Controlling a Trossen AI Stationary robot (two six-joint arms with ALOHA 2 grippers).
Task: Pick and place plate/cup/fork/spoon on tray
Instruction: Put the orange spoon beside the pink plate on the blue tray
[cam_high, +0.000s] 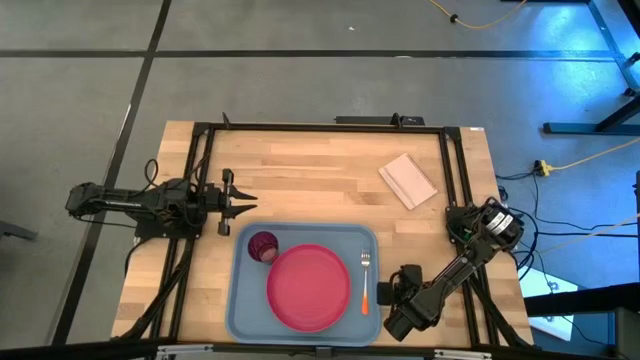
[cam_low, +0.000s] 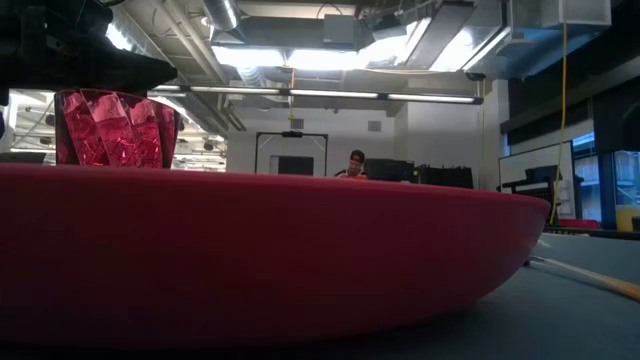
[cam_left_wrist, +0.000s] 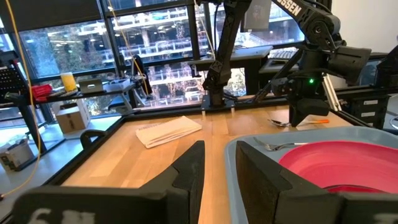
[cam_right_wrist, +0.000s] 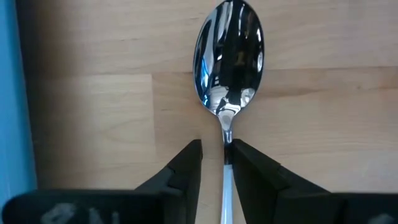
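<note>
The light blue tray (cam_high: 240, 300) lies at the table's near middle. On it rest the pink-red plate (cam_high: 308, 287), the maroon cup (cam_high: 262, 246) at its far left corner, and the fork (cam_high: 365, 280) right of the plate. The spoon (cam_right_wrist: 229, 53) lies flat on the wood just right of the tray, bowl up. My right gripper (cam_right_wrist: 217, 155) points down over it, narrowly open, with one finger on each side of the spoon's neck (cam_right_wrist: 226, 132). My left gripper (cam_high: 250, 203) is open and empty above the tray's far left corner. My right gripper's fingers come from above and straddle the spoon's neck, which runs back along the gap beside one fingertip (cam_right_wrist: 245, 158). The other fingertip stands clear of it. I cannot tell whether the near fingertip touches the spoon. The spoon lies on the table.
A white folded napkin (cam_high: 408, 180) lies on the wood at the far right. Black frame rails (cam_high: 452, 170) run along the table's left, right and far sides. A person sits far back in the room (cam_low: 355, 163).
</note>
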